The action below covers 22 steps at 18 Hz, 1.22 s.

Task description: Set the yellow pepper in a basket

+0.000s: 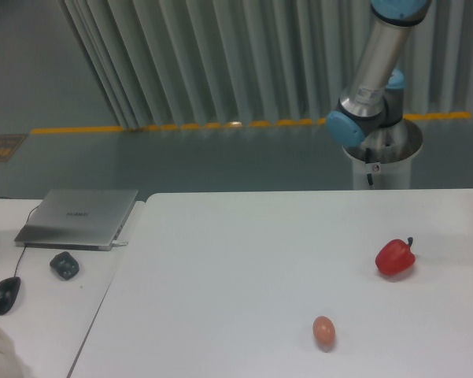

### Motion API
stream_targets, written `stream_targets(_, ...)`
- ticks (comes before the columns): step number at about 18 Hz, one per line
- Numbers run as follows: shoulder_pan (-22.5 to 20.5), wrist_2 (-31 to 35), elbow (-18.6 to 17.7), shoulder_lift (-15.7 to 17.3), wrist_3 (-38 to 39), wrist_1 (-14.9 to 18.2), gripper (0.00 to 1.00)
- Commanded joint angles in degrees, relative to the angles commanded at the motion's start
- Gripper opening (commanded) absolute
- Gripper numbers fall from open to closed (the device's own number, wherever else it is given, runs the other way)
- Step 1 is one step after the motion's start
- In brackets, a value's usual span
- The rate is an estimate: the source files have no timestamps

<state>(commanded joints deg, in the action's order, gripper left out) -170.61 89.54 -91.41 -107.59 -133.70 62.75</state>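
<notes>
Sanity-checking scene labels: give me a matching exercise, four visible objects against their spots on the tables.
Things:
1. red pepper
2. egg
3. laptop
4. computer mouse

Places:
A. closed, at the back of the left side table
B. right side of the white table
C. left side table, near the frame's left edge, cable attached
D. near front of the white table, left of the pepper and closer to the camera

Pairs: 1-B, 2-D, 3-A, 4-C

Neither a yellow pepper nor a basket shows in this view, and the pincer is out of frame.
</notes>
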Motion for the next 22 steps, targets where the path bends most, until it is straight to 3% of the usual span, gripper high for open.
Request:
stream_targets(5, 5.9, 1.6, 1.5, 1.3, 10.6, 5.9, 1.00)
stream_targets(10, 10.6, 1.6, 3.3, 1.3, 11.4, 10.6, 1.00)
stream_targets(22, 14.6, 1.5, 3.9, 0.5, 14.8, 10.3, 1.00)
